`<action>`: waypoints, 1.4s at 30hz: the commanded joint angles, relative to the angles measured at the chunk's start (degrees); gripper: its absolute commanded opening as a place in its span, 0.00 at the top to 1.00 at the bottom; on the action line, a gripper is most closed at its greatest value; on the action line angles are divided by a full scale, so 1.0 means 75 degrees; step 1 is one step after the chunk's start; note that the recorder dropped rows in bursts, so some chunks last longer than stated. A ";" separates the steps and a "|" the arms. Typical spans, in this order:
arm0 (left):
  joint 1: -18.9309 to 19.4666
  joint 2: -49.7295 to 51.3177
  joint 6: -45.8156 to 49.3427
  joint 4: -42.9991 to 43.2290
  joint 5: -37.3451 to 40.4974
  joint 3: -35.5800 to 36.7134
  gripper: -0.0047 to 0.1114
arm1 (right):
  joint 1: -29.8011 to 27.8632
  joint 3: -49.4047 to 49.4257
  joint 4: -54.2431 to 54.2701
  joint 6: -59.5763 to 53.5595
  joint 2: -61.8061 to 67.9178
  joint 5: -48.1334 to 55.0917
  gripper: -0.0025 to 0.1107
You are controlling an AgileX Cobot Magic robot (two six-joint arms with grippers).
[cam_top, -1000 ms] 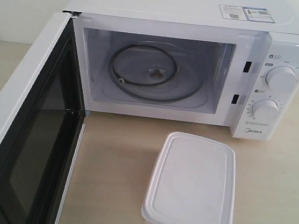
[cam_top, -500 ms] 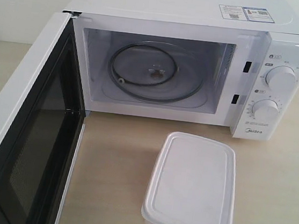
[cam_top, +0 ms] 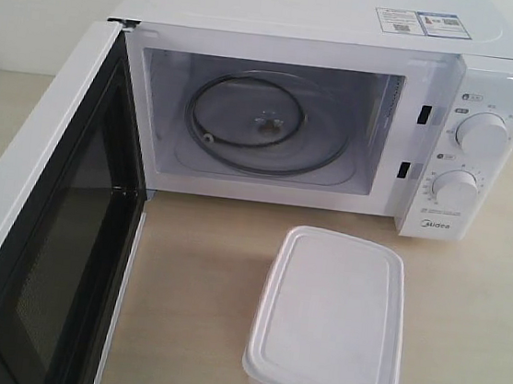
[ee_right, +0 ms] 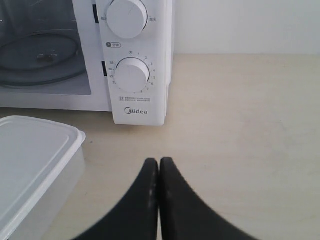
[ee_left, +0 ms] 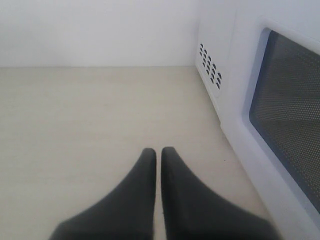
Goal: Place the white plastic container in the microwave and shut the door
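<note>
The right tool (ee_right: 159, 162) has its two dark fingers pressed together, tip against tip, with nothing between them. It hangs over bare counter (ee_right: 240, 125). The white plastic container (ee_right: 30, 160) sits near it but apart, off to the side of the closed tips and untouched, with its lid on. Beyond the tips stands the control panel end of the microwave (ee_right: 135, 107), with its two round dials (ee_right: 132, 75) one above the other.

The left tool (ee_left: 158, 150) also has its fingers drawn together, only a thin slit showing between them, and holds nothing. It too is over bare counter. Beside it is the outer face of the door (ee_left: 235, 125) with its dark mesh window (ee_left: 290, 120), and past that a patch of vent holes (ee_left: 210, 65) in the microwave's side wall.

In the exterior view the container (cam_top: 330, 316) lies flat on the counter (cam_top: 191, 277) in front of the microwave (cam_top: 332, 15), below the panel end and just clear of its front edge, outside the cavity. The door (cam_top: 12, 220) stands swung wide open on the left hinge, its black inner frame facing the container. The glass turntable (cam_top: 269, 124) lies bare in the cavity.
</note>
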 commanded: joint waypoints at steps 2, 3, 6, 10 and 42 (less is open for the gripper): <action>0.0022 -0.0029 -0.0093 -0.0001 -0.0018 0.0029 0.92 | -0.0022 0.0001 -0.0052 -0.0015 -0.0041 -0.0056 0.98; 0.0022 -0.0029 -0.0093 -0.0001 -0.0018 0.0029 0.92 | -0.0022 0.0001 -0.0052 -0.0015 -0.0041 -0.0056 0.98; 0.0022 -0.0029 -0.0093 -0.0001 -0.0018 0.0029 0.92 | -0.0022 0.0001 -0.0052 -0.0015 -0.0041 -0.0056 0.98; 0.0022 -0.0029 -0.0093 -0.0001 -0.0018 0.0029 0.92 | -0.0022 0.0001 -0.0052 -0.0015 -0.0041 -0.0056 0.98; 0.0022 -0.0029 -0.0093 -0.0001 -0.0018 0.0029 0.92 | -0.0022 -0.0297 -0.0022 -0.0868 0.3401 -0.6718 0.98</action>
